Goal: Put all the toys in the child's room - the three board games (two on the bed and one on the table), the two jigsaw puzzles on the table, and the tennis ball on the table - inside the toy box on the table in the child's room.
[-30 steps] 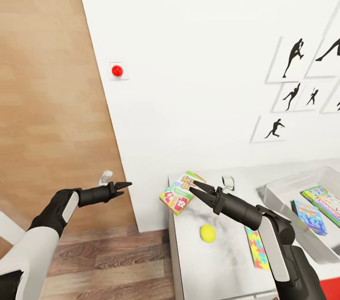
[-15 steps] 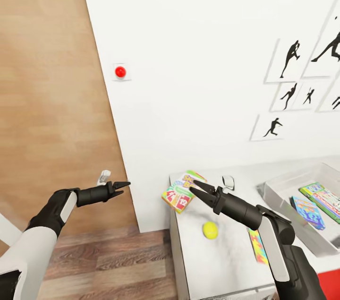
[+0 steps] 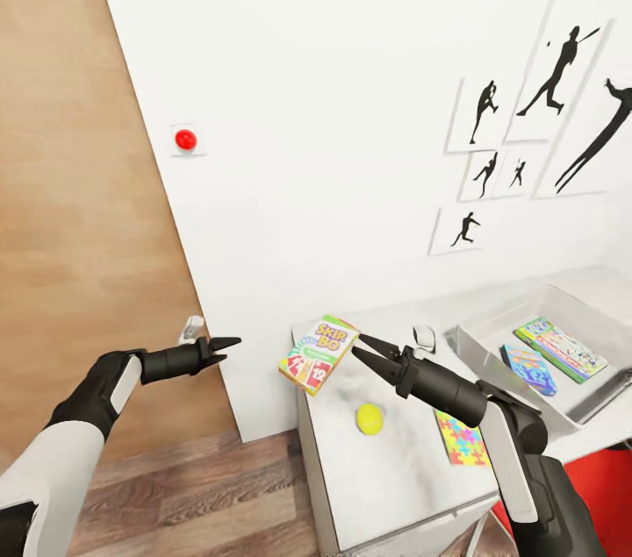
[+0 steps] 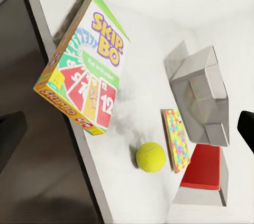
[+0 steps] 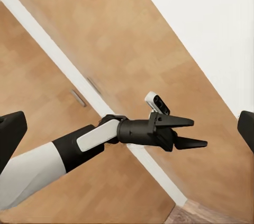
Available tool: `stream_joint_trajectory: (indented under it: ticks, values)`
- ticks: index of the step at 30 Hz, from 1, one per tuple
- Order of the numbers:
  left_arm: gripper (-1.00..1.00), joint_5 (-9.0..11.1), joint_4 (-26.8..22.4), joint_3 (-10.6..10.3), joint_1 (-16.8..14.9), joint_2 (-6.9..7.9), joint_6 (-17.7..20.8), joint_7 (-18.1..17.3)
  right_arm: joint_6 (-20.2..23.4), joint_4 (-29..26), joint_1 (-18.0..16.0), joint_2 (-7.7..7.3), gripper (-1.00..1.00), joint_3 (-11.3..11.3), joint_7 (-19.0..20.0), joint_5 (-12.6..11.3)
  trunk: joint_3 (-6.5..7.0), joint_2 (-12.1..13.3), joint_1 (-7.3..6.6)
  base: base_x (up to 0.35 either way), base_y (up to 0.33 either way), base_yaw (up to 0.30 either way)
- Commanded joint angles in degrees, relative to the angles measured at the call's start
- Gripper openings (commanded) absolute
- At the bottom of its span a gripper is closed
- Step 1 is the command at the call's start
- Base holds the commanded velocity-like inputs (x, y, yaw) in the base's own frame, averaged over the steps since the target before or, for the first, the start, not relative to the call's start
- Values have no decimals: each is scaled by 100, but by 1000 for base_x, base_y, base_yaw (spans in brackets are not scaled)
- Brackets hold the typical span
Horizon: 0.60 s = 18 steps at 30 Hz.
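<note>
Right gripper (image 3: 362,349) hangs over the table (image 3: 399,469) in the head view, jaws parted, nothing between them, tips aimed at the Skip-Bo board game (image 3: 319,353), which sits askew at the table's far corner and juts past its edge. Left gripper (image 3: 226,346) is off the table on the side away from the toy box (image 3: 481,331), over the wood floor, jaws a little apart and empty. On the table the tennis ball (image 3: 369,419) lies nearer the robot than the Skip-Bo box, and a jigsaw puzzle (image 3: 461,439) lies flat between the ball and the toy box, partly behind the right forearm. Two flat colourful boxes (image 3: 549,355) already rest inside the toy box; whether they are games or puzzles I cannot tell. Left wrist view: Skip-Bo board game (image 4: 86,64) overhangs the table edge, tennis ball (image 4: 151,157) just beside the jigsaw puzzle (image 4: 177,140), the toy box (image 4: 203,94) beyond the puzzle. Right wrist view: left gripper (image 5: 185,132) against wooden panelling, fingers slightly spread, holding nothing. Judgement: task partway, two items boxed; Skip-Bo game, ball and one visible puzzle left on the table; a further item is unaccounted for here.
</note>
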Motion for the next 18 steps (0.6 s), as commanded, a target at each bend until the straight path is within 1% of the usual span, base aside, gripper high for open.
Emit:
stream_joint_trajectory:
  ticks: [1, 5, 7, 12, 14, 16, 17, 18]
  values:
    - [100, 9, 1, 6, -3, 2, 28, -13, 37, 0, -7, 6, 100, -8, 11, -13, -7, -12, 3, -39, 131, -250]
    - [100, 9, -1, 2, -3, 5, 28, -22, 37, -1, -7, 8, 100, -6, 11, -13, 13, -12, 3, -19, 65, -250]
    - [100, 13, 0, 0, -3, 9, 28, -27, 37, -1, -7, 2, 100, -7, 11, -13, 18, -12, 3, -5, 18, -165]
    - [100, 10, -1, -7, -3, 38, 23, -45, 37, -1, -7, -1, 100, -7, 11, -13, 23, -12, 3, -2, 6, -52]
    - [100, 9, 0, -61, -3, 61, 21, -126, 36, -1, -7, -1, 100, -8, 11, -13, 23, -12, 3, -1, 2, -16]
    - [100, 8, 1, -215, -3, 77, 20, -289, 35, -1, -7, -1, 100, -8, 11, -13, 24, -12, 3, 0, 1, -8]
    - [100, -4, 1, -622, -3, 132, 16, -609, 33, -1, -5, -1, 100, -8, 10, -13, 24, -12, 3, 0, 0, -2]
    - [100, -5, 1, -670, -3, 143, 17, -638, 34, -1, -5, -1, 100, -8, 10, -13, 24, -12, 3, 0, 0, -1]
